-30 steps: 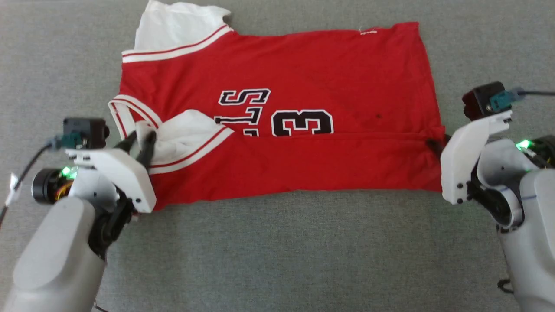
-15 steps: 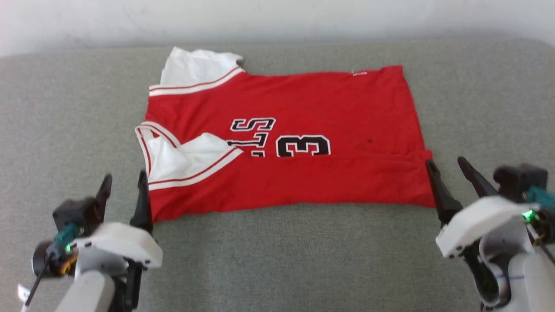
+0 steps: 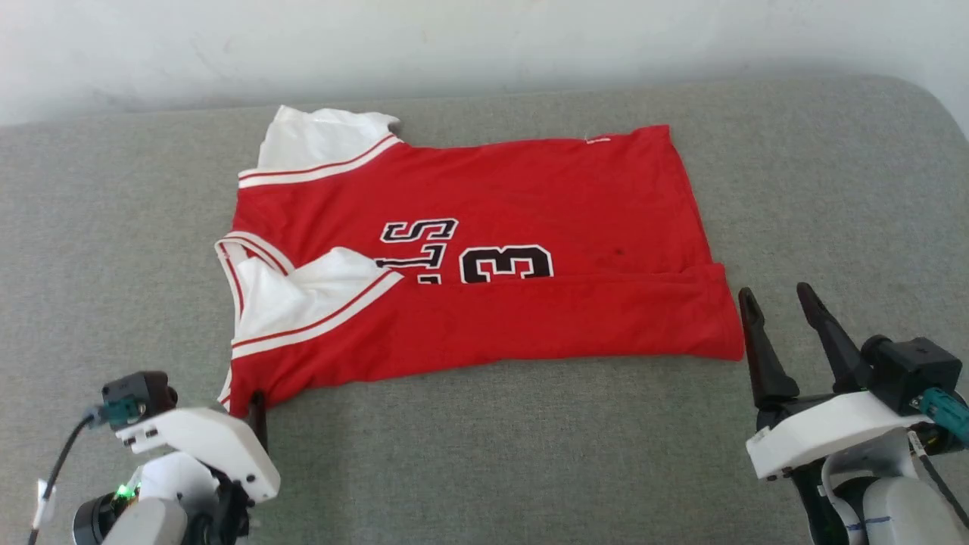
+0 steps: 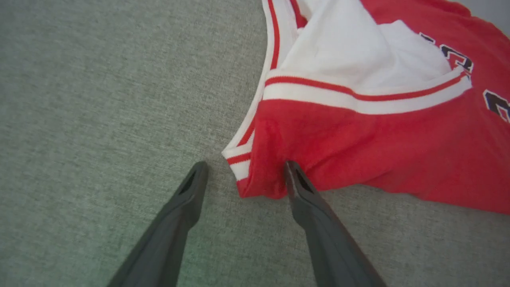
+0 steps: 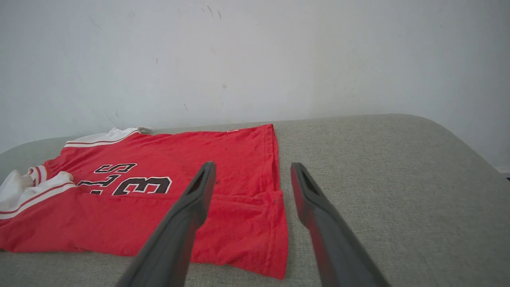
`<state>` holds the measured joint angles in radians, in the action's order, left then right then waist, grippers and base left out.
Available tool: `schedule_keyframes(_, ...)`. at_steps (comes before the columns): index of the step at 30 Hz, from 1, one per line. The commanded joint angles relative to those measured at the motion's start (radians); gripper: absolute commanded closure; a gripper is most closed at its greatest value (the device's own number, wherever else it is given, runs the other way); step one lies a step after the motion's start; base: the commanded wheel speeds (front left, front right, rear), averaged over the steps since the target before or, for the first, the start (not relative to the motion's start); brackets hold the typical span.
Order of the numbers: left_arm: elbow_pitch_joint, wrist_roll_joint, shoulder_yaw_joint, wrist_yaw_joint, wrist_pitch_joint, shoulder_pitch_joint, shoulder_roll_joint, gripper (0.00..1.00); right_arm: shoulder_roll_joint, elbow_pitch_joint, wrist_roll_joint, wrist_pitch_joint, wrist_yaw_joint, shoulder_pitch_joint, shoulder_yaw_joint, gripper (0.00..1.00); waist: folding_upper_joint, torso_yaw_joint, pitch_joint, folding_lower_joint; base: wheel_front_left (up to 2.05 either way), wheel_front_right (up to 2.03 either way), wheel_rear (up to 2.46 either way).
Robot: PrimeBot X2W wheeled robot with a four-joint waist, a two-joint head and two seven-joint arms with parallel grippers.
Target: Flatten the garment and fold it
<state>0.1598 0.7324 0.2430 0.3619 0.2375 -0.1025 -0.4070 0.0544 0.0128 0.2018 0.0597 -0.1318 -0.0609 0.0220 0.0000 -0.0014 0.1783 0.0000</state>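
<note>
Left hand (image 4: 246, 169): located at the near-left corner of the garment (image 3: 530, 197). The fingers are spread. The striped corner of the garment lies in the gap between them. One finger (image 4: 303, 191) touches the red edge of that corner. The other finger rests on the bare worktop (image 3: 484, 454), just to the left of the garment. Nothing is pinched.

Right hand (image 3: 776, 295): located just off the near-right corner of the garment, beside the hem (image 3: 700, 242). The fingers are spread and hold nothing. In the head view a narrow strip of worktop separates the fingers from the hem.

The garment lies flat on the grey fabric-covered worktop, turned sideways. The collar (image 3: 235, 257) is at its left end and the hem at its right end. The near long edge is folded over the front as a red band that runs the full length of the garment. The band covers the lower part of the black lettering (image 3: 420, 231) and of the number (image 3: 503, 265). The near white sleeve (image 3: 303, 291) is folded in onto the front, beside the collar. Its striped trim runs diagonally toward the lettering.

The far white sleeve (image 3: 318, 136) projects from the far-left corner of the garment. The far long edge lies straight. A pale wall (image 3: 484, 45) stands beyond the garment, behind the far edge of the worktop.
</note>
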Motion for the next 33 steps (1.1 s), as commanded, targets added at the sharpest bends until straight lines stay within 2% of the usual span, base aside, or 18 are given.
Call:
schedule_keyframes(1, 0.009, 0.014, 0.0, 0.01, 0.028, -0.023, 0.002, 0.0, -0.004, 0.0, 0.003, 0.004, 0.001, -0.004, -0.007, 0.0, 0.0, -0.009, 0.01, 0.0, 0.0, 0.0, 0.0)
schedule_keyframes(5, 0.022, 0.06, 0.026, -0.002, 0.146, -0.036, 0.002, 0.0, -0.004, 0.004, 0.003, 0.004, 0.001, -0.015, -0.024, 0.0, 0.0, -0.024, 0.019, 0.0, 0.0, 0.0, 0.0)
schedule_keyframes(6, 0.019, 0.07, 0.035, -0.01, 0.171, -0.035, 0.0, 0.5, -0.004, 0.004, 0.002, 0.004, 0.001, -0.016, -0.026, 0.0, 0.0, -0.027, 0.02, 0.0, 0.0, 0.0, 0.0)
schedule_keyframes(7, 0.012, 0.076, 0.04, -0.018, 0.187, -0.034, -0.002, 0.8, -0.004, 0.005, 0.0, 0.004, 0.001, -0.017, -0.028, 0.0, 0.0, -0.029, 0.021, 0.0, 0.0, 0.0, 0.0)
schedule_keyframes(8, 0.004, 0.08, 0.043, -0.024, 0.192, -0.034, -0.004, 1.0, -0.004, 0.005, -0.004, 0.004, 0.001, -0.018, -0.029, 0.0, 0.0, -0.03, 0.023, 0.0, 0.0, 0.0, 0.0)
schedule_keyframes(14, -0.016, 0.047, 0.025, -0.025, 0.106, -0.042, -0.009, 1.0, -0.004, 0.021, -0.029, -0.005, 0.001, -0.039, -0.011, 0.0, 0.0, -0.02, 0.034, 0.0, 0.0, 0.0, 0.0)
schedule_keyframes(17, -0.015, 0.032, 0.028, -0.033, 0.071, -0.055, -0.006, 1.0, -0.004, 0.055, -0.033, -0.071, 0.001, -0.065, 0.006, 0.0, 0.0, -0.007, 0.042, 0.0, 0.0, 0.0, 0.0)
schedule_keyframes(21, -0.011, 0.019, 0.031, -0.048, 0.031, -0.073, 0.0, 1.0, -0.004, 0.113, -0.024, -0.251, 0.001, -0.111, 0.032, 0.0, 0.0, 0.011, 0.051, 0.0, 0.0, 0.0, 0.0)
schedule_keyframes(24, -0.003, 0.009, 0.036, -0.058, 0.005, -0.089, 0.005, 1.0, -0.004, 0.149, -0.006, -0.436, 0.001, -0.14, 0.06, 0.0, 0.0, 0.023, 0.059, 0.0, 0.0, 0.0, 0.0)
schedule_keyframes(29, 0.009, -0.002, 0.05, -0.072, -0.018, -0.115, 0.017, 1.0, -0.004, 0.145, -0.064, -0.692, 0.001, -0.181, 0.085, 0.0, 0.0, 0.041, 0.079, 0.0, 0.0, 0.0, 0.0)
schedule_keyframes(33, 0.017, -0.007, 0.053, -0.075, -0.041, -0.132, 0.028, 1.0, -0.004, 0.128, -0.071, -0.843, 0.001, -0.198, 0.08, 0.0, 0.0, 0.051, 0.097, 0.0, 0.0, 0.0, 0.0)
